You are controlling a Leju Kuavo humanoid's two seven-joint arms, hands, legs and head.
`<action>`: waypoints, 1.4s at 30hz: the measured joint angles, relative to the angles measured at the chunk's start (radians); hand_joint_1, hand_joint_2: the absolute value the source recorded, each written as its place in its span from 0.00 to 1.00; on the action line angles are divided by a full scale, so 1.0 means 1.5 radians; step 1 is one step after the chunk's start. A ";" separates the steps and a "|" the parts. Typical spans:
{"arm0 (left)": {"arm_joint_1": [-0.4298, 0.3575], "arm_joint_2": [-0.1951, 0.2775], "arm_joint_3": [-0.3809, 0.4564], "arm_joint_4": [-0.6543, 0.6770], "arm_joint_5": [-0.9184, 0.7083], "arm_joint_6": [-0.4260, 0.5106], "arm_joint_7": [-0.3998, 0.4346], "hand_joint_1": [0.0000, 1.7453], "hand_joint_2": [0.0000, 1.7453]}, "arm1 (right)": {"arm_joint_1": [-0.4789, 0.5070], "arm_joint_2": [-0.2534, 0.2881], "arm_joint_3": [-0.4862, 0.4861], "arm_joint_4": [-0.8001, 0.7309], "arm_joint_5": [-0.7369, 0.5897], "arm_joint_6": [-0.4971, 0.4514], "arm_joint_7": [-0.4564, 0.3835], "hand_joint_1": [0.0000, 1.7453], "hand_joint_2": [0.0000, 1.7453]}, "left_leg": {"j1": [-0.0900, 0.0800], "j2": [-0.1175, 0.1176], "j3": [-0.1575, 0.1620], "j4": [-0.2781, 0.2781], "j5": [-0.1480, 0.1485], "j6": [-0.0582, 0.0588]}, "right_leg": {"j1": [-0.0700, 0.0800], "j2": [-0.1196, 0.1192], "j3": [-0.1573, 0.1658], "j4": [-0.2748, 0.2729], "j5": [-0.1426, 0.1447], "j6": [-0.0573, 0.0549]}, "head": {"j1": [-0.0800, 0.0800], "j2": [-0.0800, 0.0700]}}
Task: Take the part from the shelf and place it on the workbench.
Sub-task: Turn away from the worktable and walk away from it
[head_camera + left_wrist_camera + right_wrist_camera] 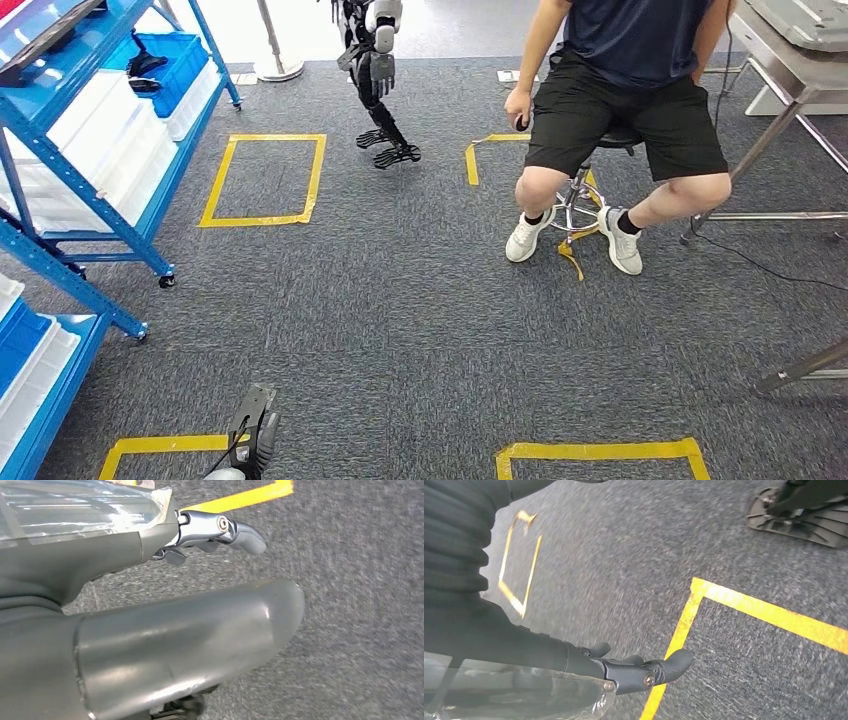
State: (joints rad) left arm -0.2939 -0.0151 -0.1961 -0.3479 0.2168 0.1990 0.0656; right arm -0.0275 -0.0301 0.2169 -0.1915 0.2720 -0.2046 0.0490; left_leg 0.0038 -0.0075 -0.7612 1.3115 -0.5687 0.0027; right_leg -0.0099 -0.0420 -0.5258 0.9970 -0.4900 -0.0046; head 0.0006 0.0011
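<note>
Shelves came first for us: the blue shelf [95, 190] stood far ahead of our left hand [252, 432], off to its left side. In a blue bin [190, 55] on it lay a small dark thing [143, 66], and we took it for the part. It was well apart from both our hands. We guessed it was hard and stiff, light enough for one hand, and not easy to break. It looked thin with bits sticking out, so we thought a hold around its thick middle would be best. It was too small and dark for us to see its true shape, and the bin wall hid its lower side.

Our left hand hung low over the grey carpet [400, 330], holding nothing, fingers loose and a little apart. Far ahead of it stood another robot [378, 70], cut off at the top. A person [620, 110] sat on a stool, ahead of our right hand [624, 672]. Farther to that hand's right stood a metal workbench [790, 105], mostly cut off. Our right hand hung over yellow tape [684, 620], holding nothing too, fingers loose.
</note>
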 joint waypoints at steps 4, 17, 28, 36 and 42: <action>0.001 0.000 0.000 0.001 0.000 0.000 0.000 0.00 0.00 | 0.000 0.000 0.000 0.000 0.001 0.001 0.001 0.00 1.00 | 0.001 0.001 -0.001 0.003 0.001 0.000 | 0.000 -0.003 0.000 0.000 0.000 0.000 | 0.000 0.000; 0.029 -0.007 0.011 0.004 -0.013 0.011 -0.010 0.00 0.00 | -0.008 -0.002 0.015 -0.005 0.014 -0.003 0.012 0.00 1.00 | -0.003 -0.030 0.111 -0.205 0.089 0.038 | 0.002 0.026 -0.088 0.201 -0.091 0.023 | 0.007 0.000; 0.037 -0.008 0.014 0.004 -0.015 0.012 -0.006 0.00 0.00 | -0.008 -0.001 0.015 -0.005 0.010 -0.003 0.013 0.00 1.00 | -0.005 -0.040 0.082 -0.154 0.059 0.011 | -0.007 0.040 -0.003 0.002 0.004 0.012 | 0.002 0.000; 0.041 -0.030 0.014 0.004 -0.021 0.022 0.000 0.00 0.00 | -0.001 -0.003 0.015 -0.005 0.008 -0.002 0.015 0.00 1.00 | 0.006 0.036 0.086 -0.150 0.069 0.000 | 0.000 -0.028 0.003 0.003 -0.006 0.009 | -0.002 0.000; 0.033 -0.041 0.015 0.001 -0.027 0.027 0.004 0.00 0.00 | -0.007 -0.003 0.015 -0.005 0.010 -0.004 0.014 0.00 1.00 | -0.002 0.020 0.111 -0.199 0.081 0.025 | 0.003 -0.037 0.006 0.016 -0.022 0.029 | 0.003 0.000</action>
State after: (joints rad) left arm -0.2444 -0.0772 -0.1741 -0.3460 0.1767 0.2390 0.0721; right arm -0.0385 -0.0350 0.2397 -0.1992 0.2876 -0.2105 0.0693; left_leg 0.0001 0.0221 -0.5953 1.0134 -0.4466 0.0404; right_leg -0.0057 -0.0972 -0.5162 1.0203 -0.5233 0.0384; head 0.0047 0.0011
